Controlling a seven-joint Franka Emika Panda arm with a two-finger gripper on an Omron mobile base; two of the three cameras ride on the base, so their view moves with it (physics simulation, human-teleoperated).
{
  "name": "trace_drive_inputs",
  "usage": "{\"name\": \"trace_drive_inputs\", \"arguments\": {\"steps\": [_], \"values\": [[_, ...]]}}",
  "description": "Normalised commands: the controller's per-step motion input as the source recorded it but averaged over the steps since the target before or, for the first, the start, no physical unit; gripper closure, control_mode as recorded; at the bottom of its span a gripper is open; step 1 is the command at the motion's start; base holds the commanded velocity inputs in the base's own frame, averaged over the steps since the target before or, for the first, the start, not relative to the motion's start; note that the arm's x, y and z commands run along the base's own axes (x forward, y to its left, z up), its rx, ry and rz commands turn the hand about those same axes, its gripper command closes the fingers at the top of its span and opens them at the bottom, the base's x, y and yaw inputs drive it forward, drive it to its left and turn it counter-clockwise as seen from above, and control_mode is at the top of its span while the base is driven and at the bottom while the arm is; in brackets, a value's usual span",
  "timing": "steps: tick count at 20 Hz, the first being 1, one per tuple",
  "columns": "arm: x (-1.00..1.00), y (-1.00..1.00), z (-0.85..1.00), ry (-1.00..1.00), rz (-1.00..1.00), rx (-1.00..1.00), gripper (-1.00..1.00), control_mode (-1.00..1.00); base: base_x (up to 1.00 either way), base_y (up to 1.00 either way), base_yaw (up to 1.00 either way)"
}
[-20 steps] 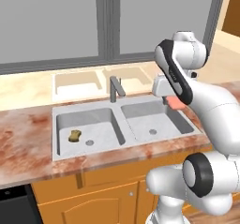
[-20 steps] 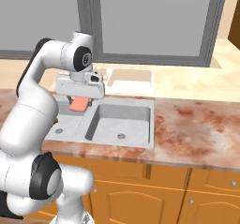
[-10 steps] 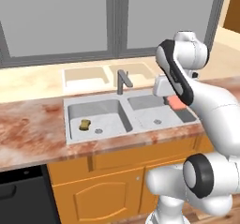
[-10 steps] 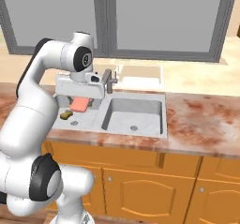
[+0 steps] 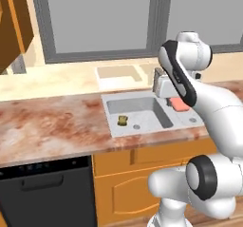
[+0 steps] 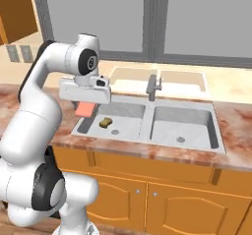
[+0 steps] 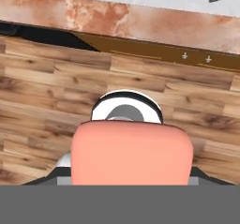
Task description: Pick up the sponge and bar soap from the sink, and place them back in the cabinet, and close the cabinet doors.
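The salmon-pink rounded bar soap [image 7: 131, 153] sits clamped in the claw [image 6: 84, 109], the two fingers part-way closed against its sides, so it travels with the arm instead of lying in the basin. In the right base view the block [image 6: 84, 109] hangs just under the white hand, at about nine o'clock from the pale grey double-basin metal sink [image 6: 147, 132] and above the marbled reddish-brown surface [image 6: 64, 135] at its edge. My guess is that it is held lifted like this so that it clears the sink rim on the way to the orange-brown wooden cabinet [image 5: 13, 19], whose open door [image 6: 18, 14] shows at the upper left of both base views.

The small mustard yellow-brown sponge [image 5: 122, 120] lies in the left basin, near the drain, well apart from the claw; I judge it to be the item left for a second trip.

The arm rises from its base, bends at a high elbow and folds back down, with the hand held roughly level and the fingers pointing downward. From the hand's own camera, the wooden plank floor [image 7: 42, 96] and the surface's front edge lie beyond the soap.
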Motion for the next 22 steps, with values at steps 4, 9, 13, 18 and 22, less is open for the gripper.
{"name": "trace_drive_inputs", "arguments": {"steps": [4, 9, 13, 18, 22], "values": [[0.00, 0.00, 0.00, 0.00, 0.00, 0.00, 1.00, 1.00, -0.49, 0.54, 0.11], [0.00, 0.00, 0.00, 0.00, 0.00, 0.00, 1.00, 1.00, -0.29, 0.31, 0.22], [0.00, 0.00, 0.00, 0.00, 0.00, 0.00, 1.00, 1.00, -0.18, 0.28, 0.28], [0.00, 0.00, 0.00, 0.00, 0.00, 0.00, 1.00, 1.00, -0.31, 0.27, 0.29], [0.00, 0.00, 0.00, 0.00, 0.00, 0.00, 1.00, 1.00, -0.41, 0.36, 0.32]]}}
